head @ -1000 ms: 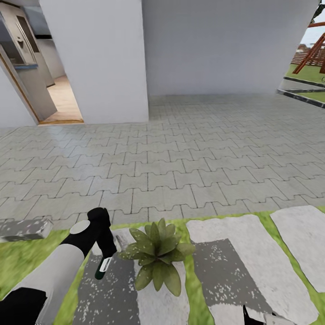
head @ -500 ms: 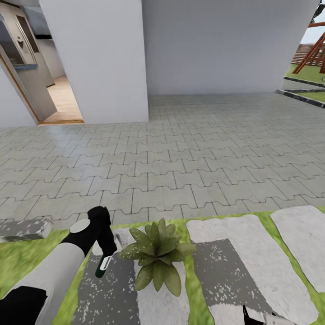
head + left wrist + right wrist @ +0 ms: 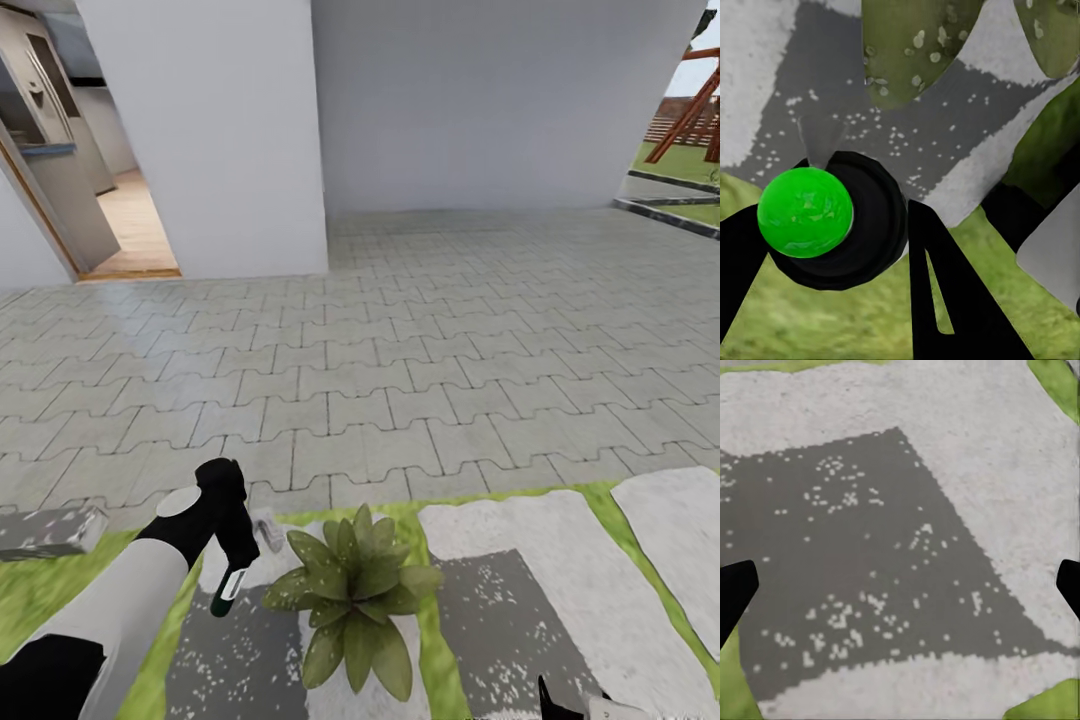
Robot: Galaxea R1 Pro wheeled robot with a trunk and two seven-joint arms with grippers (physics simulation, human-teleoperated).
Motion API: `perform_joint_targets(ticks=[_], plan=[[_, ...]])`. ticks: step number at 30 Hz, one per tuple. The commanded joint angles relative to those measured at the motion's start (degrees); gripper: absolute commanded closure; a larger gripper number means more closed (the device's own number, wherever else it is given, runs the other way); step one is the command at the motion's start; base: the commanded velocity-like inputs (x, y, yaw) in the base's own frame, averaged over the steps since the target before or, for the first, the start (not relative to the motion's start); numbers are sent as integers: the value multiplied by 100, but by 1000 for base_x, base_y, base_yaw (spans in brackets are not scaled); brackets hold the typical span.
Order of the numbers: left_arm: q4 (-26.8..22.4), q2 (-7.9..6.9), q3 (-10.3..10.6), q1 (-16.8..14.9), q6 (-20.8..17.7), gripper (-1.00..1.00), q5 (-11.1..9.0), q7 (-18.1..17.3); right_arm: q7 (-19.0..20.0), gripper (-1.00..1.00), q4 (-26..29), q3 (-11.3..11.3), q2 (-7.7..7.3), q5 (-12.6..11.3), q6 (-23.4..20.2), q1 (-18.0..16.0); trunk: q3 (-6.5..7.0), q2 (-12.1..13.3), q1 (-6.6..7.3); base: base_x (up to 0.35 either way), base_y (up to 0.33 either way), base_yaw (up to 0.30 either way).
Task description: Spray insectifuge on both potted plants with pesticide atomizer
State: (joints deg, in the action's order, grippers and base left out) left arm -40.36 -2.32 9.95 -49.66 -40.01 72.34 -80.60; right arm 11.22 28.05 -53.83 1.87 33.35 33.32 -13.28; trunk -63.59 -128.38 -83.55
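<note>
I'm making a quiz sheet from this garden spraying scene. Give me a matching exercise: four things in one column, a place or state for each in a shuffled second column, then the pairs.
1. pesticide atomizer
2. potted plant
3. left gripper
4. right gripper

a. open, above a stepping stone
b. shut on the bottle
c. held pointing down, beside the plant
d. standing on a stone by the grass

Pairs: 1-c, 2-d, 3-b, 4-a

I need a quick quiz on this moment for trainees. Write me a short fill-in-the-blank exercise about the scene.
1. The pesticide atomizer is held by the ____ gripper.
2. The potted plant stands on a grey stepping ____.
3. The plant's leaves are green with pale ____.
4. Beyond the lawn lies interlocking grey ____.

Missing words: left; stone; speckles; paving.
</note>
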Motion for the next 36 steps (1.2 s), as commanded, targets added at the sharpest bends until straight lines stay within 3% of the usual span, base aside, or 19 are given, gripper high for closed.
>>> perform_joint_targets(ticks=[1, 6, 13, 21, 30, 36], plan=[[16, -6, 23, 3, -57, 100, 63, -15, 47, -100, 7, -49, 7, 22, 17, -7, -5, -2, 1, 12, 2, -247], [62, -25, -5, 273, -51, 100, 210, 277, 47, -100, 7, -49, 7, 22, 17, -7, -5, -2, 1, 3, 1, -193], [72, -103, -28, 479, -42, 100, 219, 316, 47, -100, 7, -49, 7, 22, 17, -7, -5, -2, 1, 0, 0, -15], [72, -509, -72, 492, -50, 100, 153, 330, 47, -100, 7, -58, -2, 22, 17, -8, -5, -2, 1, 0, 0, 0], [-3, -426, -67, 484, -59, 100, 149, 332, 47, -100, 7, -58, -2, 22, 17, -8, -5, -2, 1, 22, 7, 0], [11, -459, -66, 483, -55, 100, 157, 341, 47, -100, 4, -58, -2, 22, 17, -6, -5, -2, 1, 149, 120, 0]])
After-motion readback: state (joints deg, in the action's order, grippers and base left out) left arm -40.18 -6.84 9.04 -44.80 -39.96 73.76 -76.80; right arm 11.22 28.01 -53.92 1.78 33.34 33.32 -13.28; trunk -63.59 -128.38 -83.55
